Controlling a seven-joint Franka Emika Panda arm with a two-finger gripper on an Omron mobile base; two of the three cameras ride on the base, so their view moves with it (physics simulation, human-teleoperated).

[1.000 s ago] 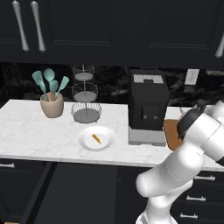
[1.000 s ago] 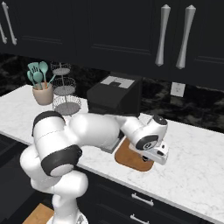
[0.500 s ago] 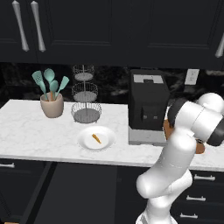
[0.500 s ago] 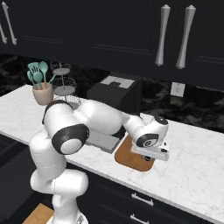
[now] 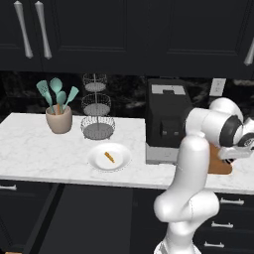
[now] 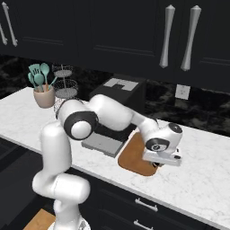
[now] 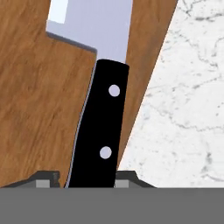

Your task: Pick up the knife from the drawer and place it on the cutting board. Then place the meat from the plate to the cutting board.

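Gripper (image 7: pixel 86 183): your fingers flank knife (image 7: pixel 98 127) handle; grip or release, cannot tell. Cutting board (image 7: pixel 35 109) directly beneath.

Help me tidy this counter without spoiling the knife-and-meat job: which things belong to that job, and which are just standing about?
Part of the job:
- knife
- cutting board
- meat
- plate
- gripper

Just standing about:
- coffee machine
- wire tiered basket
- utensil crock with teal utensils
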